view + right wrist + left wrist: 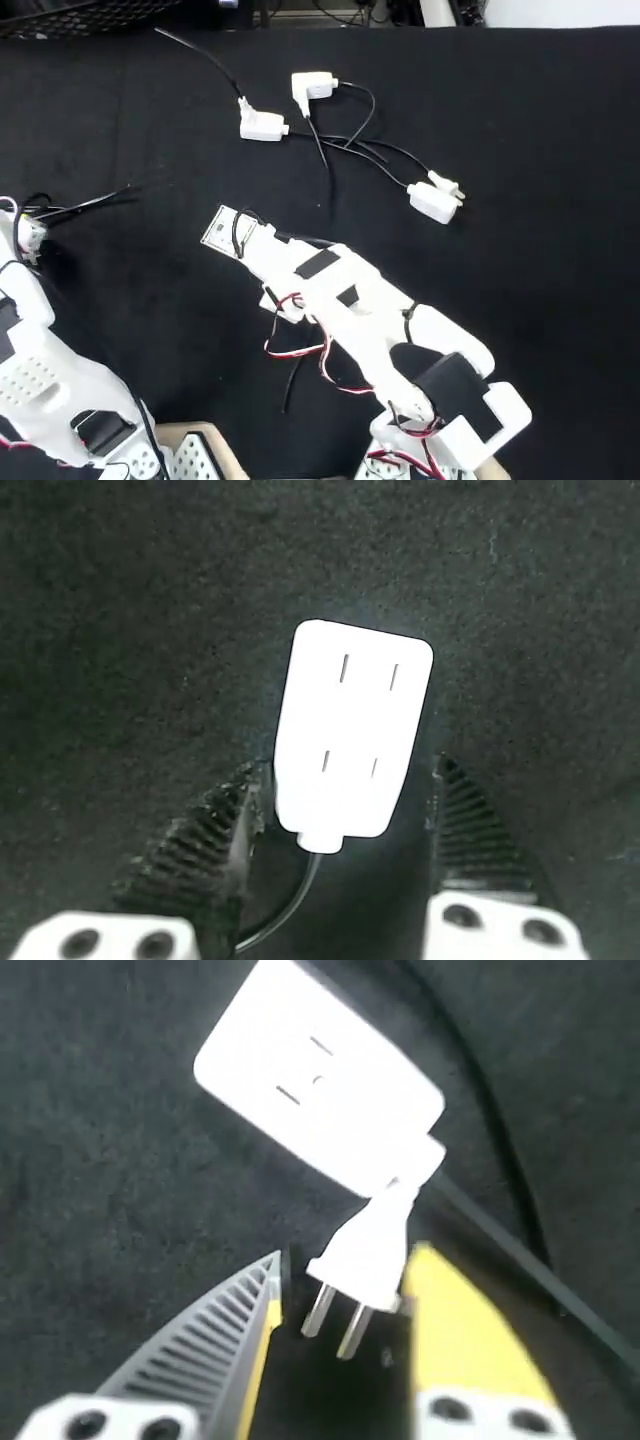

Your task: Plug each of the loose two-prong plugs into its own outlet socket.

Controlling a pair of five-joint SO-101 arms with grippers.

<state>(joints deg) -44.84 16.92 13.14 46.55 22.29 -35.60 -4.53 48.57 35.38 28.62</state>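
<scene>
In the left wrist view a white two-prong plug (362, 1255) sits between my left gripper's (347, 1257) fingers, prongs pointing back toward the camera. The gripper is still closing on it. Just beyond lies a white outlet block (318, 1088) with one pair of slots. In the high view this gripper (22, 232) is at the table's left edge. My right gripper (345, 780) stands open around a white outlet block (350, 730) with two pairs of slots, one finger on each side. From above, that gripper (228, 232) is mid-table. More white plugs (262, 125) (447, 184) and blocks (313, 85) (430, 203) lie farther back.
Black cords (350, 150) run between the far plugs and blocks across the black cloth (540, 130). Another thin black cord (90, 203) trails by the left gripper. A dark mesh basket (90, 12) stands at the back left. A tan box edge (200, 440) shows between the arm bases.
</scene>
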